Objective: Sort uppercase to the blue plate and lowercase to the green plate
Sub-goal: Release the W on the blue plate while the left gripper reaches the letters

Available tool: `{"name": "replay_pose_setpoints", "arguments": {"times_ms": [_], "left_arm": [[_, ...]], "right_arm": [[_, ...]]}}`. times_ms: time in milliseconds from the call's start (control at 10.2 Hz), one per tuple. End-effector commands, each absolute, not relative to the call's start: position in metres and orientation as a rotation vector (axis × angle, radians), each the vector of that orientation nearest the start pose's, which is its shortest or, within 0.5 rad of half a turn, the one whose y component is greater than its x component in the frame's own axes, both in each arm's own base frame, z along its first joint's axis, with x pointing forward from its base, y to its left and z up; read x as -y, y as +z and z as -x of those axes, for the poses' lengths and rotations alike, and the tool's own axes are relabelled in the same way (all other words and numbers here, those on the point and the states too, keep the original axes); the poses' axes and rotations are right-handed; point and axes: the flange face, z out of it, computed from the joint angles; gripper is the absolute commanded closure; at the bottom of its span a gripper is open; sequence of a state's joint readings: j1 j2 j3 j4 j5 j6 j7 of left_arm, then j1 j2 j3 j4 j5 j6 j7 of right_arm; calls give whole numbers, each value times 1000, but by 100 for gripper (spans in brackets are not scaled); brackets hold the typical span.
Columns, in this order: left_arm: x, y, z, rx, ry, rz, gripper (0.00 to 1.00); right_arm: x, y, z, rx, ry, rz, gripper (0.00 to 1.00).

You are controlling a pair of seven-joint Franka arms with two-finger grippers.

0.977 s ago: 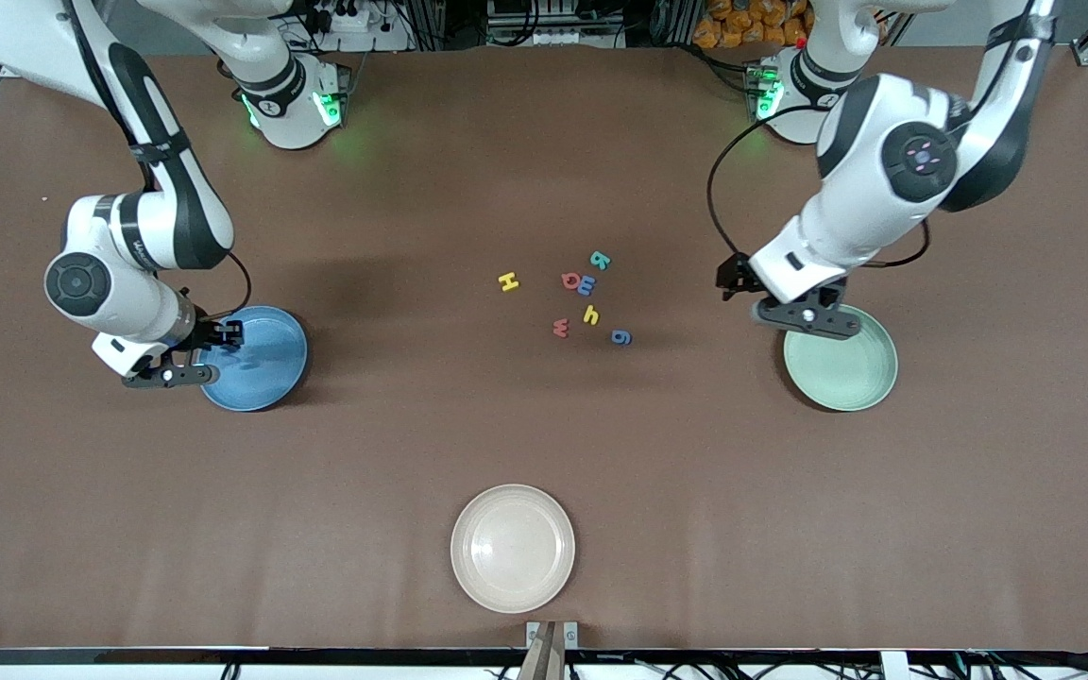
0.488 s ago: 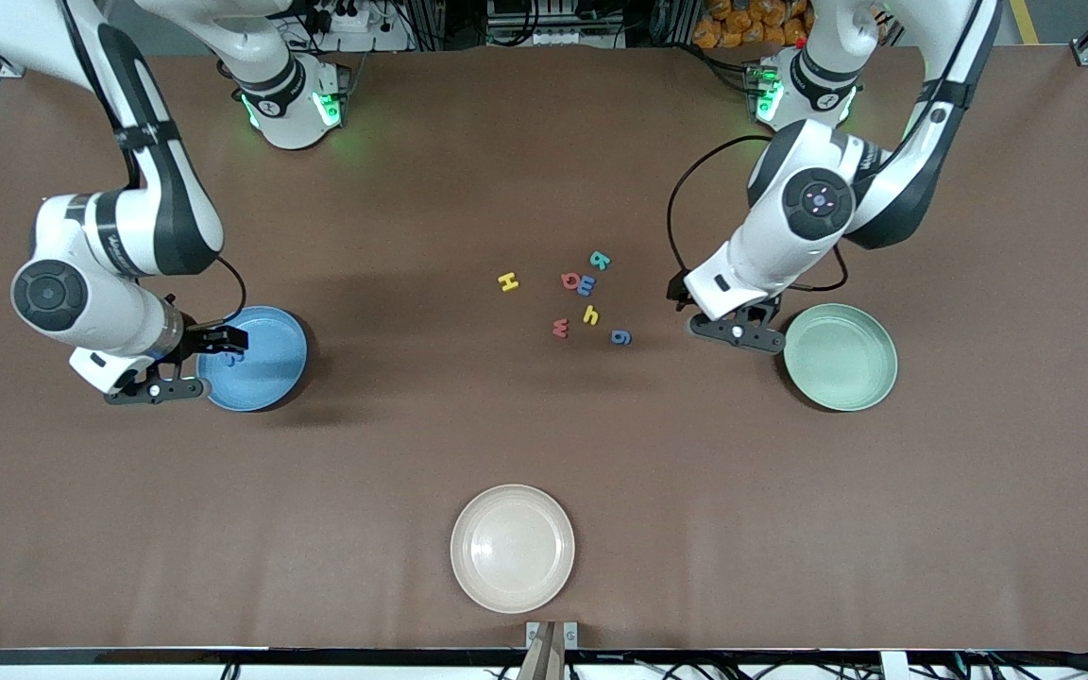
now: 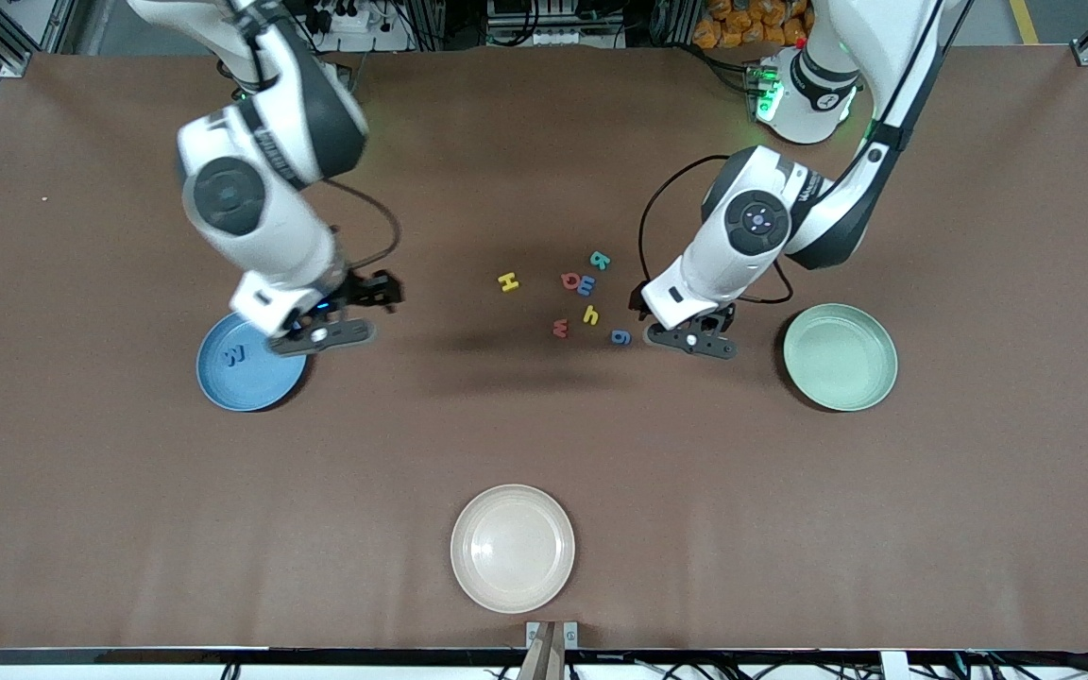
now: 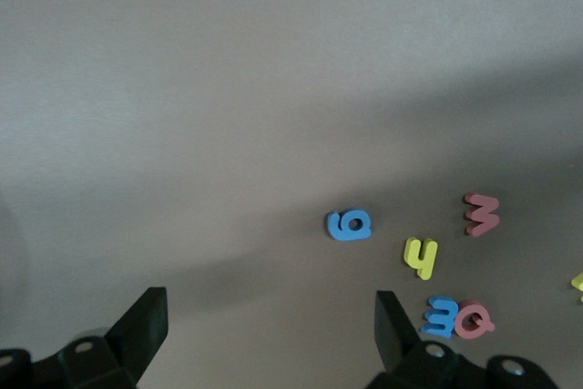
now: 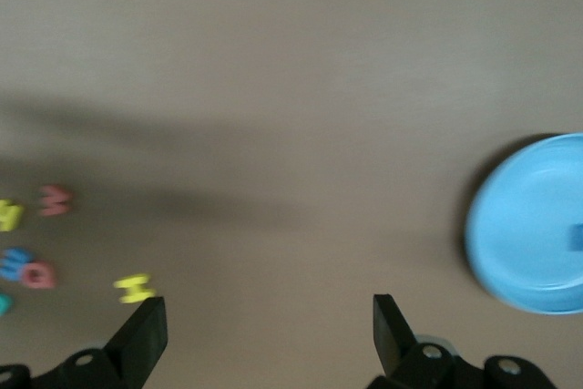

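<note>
The blue plate (image 3: 265,382) holds one uppercase letter, a blue W (image 3: 235,356). My right gripper (image 3: 322,335) hangs open and empty over the table beside that plate, on its letter-pile side; its wrist view shows the blue plate (image 5: 524,234). Mid-table lie a yellow H (image 3: 508,281), red Q (image 3: 570,280), blue m (image 3: 586,284), teal R (image 3: 600,260), yellow h (image 3: 590,314), red w (image 3: 560,328) and blue g (image 3: 620,336). My left gripper (image 3: 690,340) is open and empty, just beside the blue g (image 4: 349,224). The green plate (image 3: 840,357) has nothing in it.
A cream plate (image 3: 513,548) sits near the table's front edge, nearer the camera than the letters. Bare brown table lies between the letter pile and each plate.
My right gripper opened, left the blue W in the blue plate and swung toward the letters. My left arm moved from over the green plate to beside the blue g.
</note>
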State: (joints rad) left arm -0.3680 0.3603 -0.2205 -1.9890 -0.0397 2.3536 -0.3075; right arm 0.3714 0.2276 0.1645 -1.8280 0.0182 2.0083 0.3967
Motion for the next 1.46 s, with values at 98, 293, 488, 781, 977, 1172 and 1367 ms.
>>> {"name": "replay_pose_setpoints", "arguments": {"times_ms": [98,293,488,781,977,1172,1367], "left_arm": [[334,278,-515,-384,-2,3169,0],[337,275,-515,-380,4,3170,0],[344,267,-513,-378,-2,3179,0],[364,249,-501,-380,-6,3179,0],[381,232,-495,-342,-15,3158,0],[394,212,-488,-309,-58,3158,0],[396,203,-489,-306,-82,3173,0]], "right_arm": [[-404,352,-474,129,84,3068,0],[-432,304,-435,225,-16,3039,3],[-439,261,-413,309,-41,3037,9],[-451,218,-394,355,-73,3097,11],[-456,197,-387,342,-78,3083,16],[-456,188,-385,355,-64,3090,20],[-457,181,-383,354,-62,3081,26]]}}
